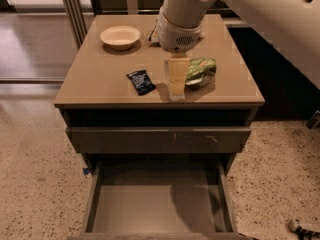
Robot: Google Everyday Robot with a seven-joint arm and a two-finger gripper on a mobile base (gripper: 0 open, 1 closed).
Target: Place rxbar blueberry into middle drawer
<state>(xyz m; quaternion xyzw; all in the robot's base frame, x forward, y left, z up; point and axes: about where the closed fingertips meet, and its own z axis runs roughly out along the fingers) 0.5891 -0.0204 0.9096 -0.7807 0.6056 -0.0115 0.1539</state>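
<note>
The rxbar blueberry (141, 82), a small dark bar, lies flat on the cabinet top near its front edge. My gripper (176, 84) hangs down from the white arm (182, 14) just right of the bar, between it and a green snack bag (201, 72), low over the top. It holds nothing that I can see. The middle drawer (155, 206) stands pulled out below, a plain grey-brown tray with nothing in it.
A pale bowl (120, 36) sits at the back left of the cabinet top (100, 79). A dark chip bag (152, 34) is mostly hidden behind the arm. A shut drawer front with pale scratches (159, 139) is above the open drawer. Speckled floor surrounds the cabinet.
</note>
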